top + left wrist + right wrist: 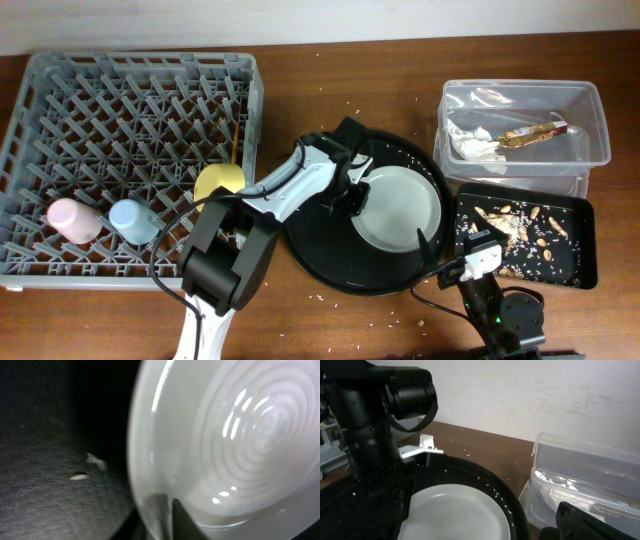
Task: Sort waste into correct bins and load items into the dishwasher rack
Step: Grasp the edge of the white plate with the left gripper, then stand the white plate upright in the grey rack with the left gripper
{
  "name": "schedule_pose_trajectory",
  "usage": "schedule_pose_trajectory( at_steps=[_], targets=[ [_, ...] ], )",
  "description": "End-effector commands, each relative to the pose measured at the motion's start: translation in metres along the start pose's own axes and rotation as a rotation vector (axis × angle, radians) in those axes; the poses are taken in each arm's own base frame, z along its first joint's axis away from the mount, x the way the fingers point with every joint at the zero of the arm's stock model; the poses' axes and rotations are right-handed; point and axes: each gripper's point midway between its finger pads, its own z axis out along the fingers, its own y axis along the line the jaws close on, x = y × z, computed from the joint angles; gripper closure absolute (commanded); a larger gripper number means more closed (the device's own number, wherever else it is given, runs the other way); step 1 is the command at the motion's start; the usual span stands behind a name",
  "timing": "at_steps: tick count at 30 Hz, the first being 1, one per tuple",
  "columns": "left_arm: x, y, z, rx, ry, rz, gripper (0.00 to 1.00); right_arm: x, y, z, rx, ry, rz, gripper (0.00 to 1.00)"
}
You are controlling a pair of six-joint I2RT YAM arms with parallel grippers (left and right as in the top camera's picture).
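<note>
Pale grey-green plate (400, 208) lies on the round black tray (330, 255) at centre frame, set toward the tray's right side; a wide black margin is exposed to its left and bottom. Left gripper (355, 197) is at the plate's left rim. In the left wrist view one dark finger (184, 522) overlaps the rim's inner face, and the grip is nearly closed. Right gripper (476, 245) hovers at the tray's lower right edge, just beside the speckled black tray (580, 268); its jaw spacing cannot be told. Clear tub (595, 120), upper right, holds the tissue (472, 145) and wrapper (532, 131). Rack (40, 110) fills the left. Pink cup (72, 220), blue cup (133, 220) and yellow bowl (220, 183) crowd its lower edge, chopsticks (237, 140) stand near its right wall, and the upper pegs are open. Bare table (340, 85) separates rack and tub.
</note>
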Motion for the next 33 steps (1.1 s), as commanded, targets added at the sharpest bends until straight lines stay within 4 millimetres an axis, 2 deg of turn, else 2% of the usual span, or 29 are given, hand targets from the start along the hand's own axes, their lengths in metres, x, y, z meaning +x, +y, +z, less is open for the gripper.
schedule_pose_trajectory(
  at_steps=[1,2,4,5,6,7,10,11,12,13,14,15,16,20,22,24,27,29,31,32,33],
  targets=[
    [0.009,-0.012,0.004,0.036,0.021,0.018,1.00,0.002,-0.001,0.000,0.002,0.001,0.008,0.02],
    [0.003,-0.008,-0.006,0.036,0.009,0.003,1.00,0.002,-0.001,0.000,0.002,0.001,0.008,0.02],
    [-0.014,0.002,-0.042,0.036,-0.039,-0.034,1.00,0.003,-0.001,0.000,0.002,0.001,0.008,0.02],
    [-0.026,0.014,-0.075,0.022,-0.088,-0.066,1.00,0.003,-0.001,0.000,0.002,0.001,0.008,0.02],
    [-0.034,0.035,-0.114,-0.026,-0.143,-0.109,1.00,0.003,-0.001,0.000,0.002,0.001,0.008,0.02],
    [-0.036,0.068,-0.163,-0.131,-0.213,-0.167,1.00,0.003,-0.001,0.000,0.002,0.001,0.008,0.02],
    [-0.014,0.149,-0.271,-0.487,-0.351,-0.313,1.00,0.002,-0.001,0.000,0.002,0.001,0.008,0.02],
    [0.005,0.182,-0.311,-0.665,-0.392,-0.379,1.00,0.003,-0.001,0.000,0.002,0.001,0.008,0.02],
    [0.017,0.199,-0.330,-0.768,-0.402,-0.415,1.00,0.002,-0.001,0.000,0.002,0.001,0.008,0.02],
    [0.039,0.228,-0.361,-0.954,-0.397,-0.482,1.00,0.002,-0.001,0.000,0.002,0.001,0.008,0.02],
    [0.049,0.242,-0.373,-1.028,-0.388,-0.511,1.00,0.002,-0.001,0.000,0.002,0.001,0.008,0.02],
    [0.059,0.258,-0.384,-1.099,-0.359,-0.531,1.00,0.003,-0.001,0.000,0.002,0.001,0.008,0.02],
    [0.063,0.267,-0.386,-1.120,-0.342,-0.531,1.00,0.003,-0.001,0.000,0.002,0.001,0.008,0.02],
    [0.071,0.301,-0.386,-1.220,-0.271,-0.574,1.00,0.003,-0.001,0.000,0.002,0.001,0.008,0.02],
    [0.070,0.310,-0.380,-1.231,-0.251,-0.582,1.00,0.003,-0.001,0.000,0.002,0.001,0.008,0.02],
    [0.065,0.320,-0.361,-1.227,-0.199,-0.571,1.00,0.002,-0.001,0.000,0.002,0.001,0.008,0.02],
    [0.063,0.328,-0.340,-1.218,-0.144,-0.574,1.00,0.003,-0.001,0.000,0.002,0.001,0.008,0.02],
    [0.065,0.325,-0.341,-1.217,-0.137,-0.572,1.00,0.003,-0.001,0.000,0.002,0.001,0.008,0.02],
    [0.072,0.316,-0.348,-1.214,-0.152,-0.599,0.93,0.003,-0.001,0.000,0.002,0.001,0.008,0.02],
    [0.075,0.309,-0.352,-1.191,-0.179,-0.626,0.66,0.002,-0.001,0.000,0.002,0.001,0.008,0.02],
    [0.075,0.299,-0.349,-1.106,-0.208,-0.631,0.01,0.003,-0.001,0.000,0.002,0.001,0.008,0.02]
  ],
)
